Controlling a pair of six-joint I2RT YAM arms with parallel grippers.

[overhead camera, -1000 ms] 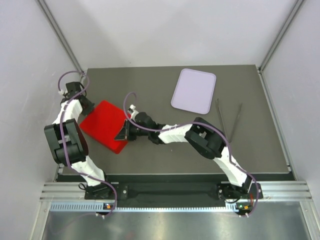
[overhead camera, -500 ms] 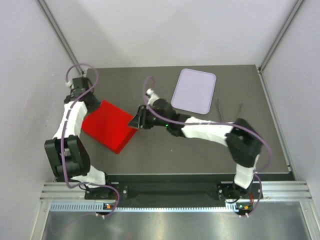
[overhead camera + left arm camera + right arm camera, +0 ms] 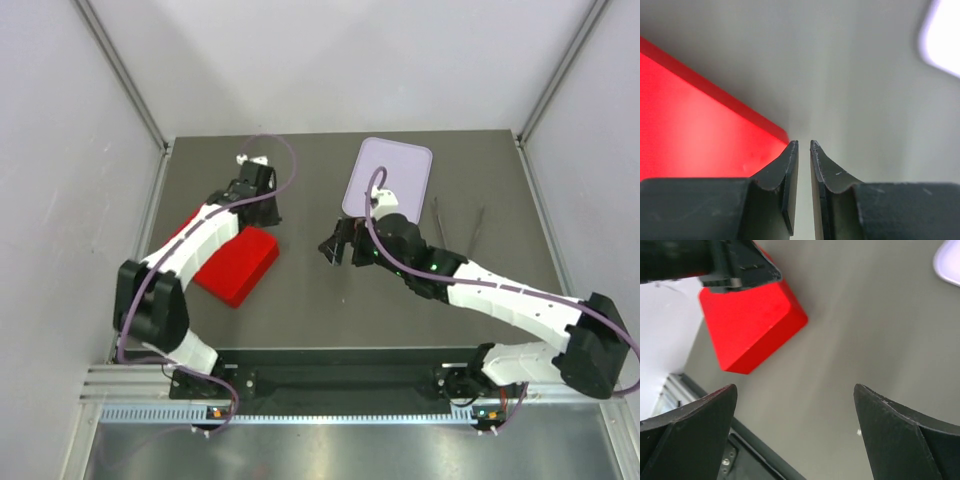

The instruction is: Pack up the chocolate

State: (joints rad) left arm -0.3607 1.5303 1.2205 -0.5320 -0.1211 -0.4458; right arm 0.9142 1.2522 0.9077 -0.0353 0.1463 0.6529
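Lying left on the table (image 3: 300, 310), the red box (image 3: 235, 265) runs diagonally; no view shows the chocolate, so its place and axis cannot be told. The left gripper (image 3: 268, 210) is just beside the box's far corner, fingers nearly pressed together and holding nothing. The right gripper (image 3: 333, 245) is spread wide mid-table. Only its wrist view shows the box's side walls.

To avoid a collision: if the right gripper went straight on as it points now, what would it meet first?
Probably the bare table, which fills the view ahead of the open right gripper. The red box lies off to the side of that line; depth is unclear.
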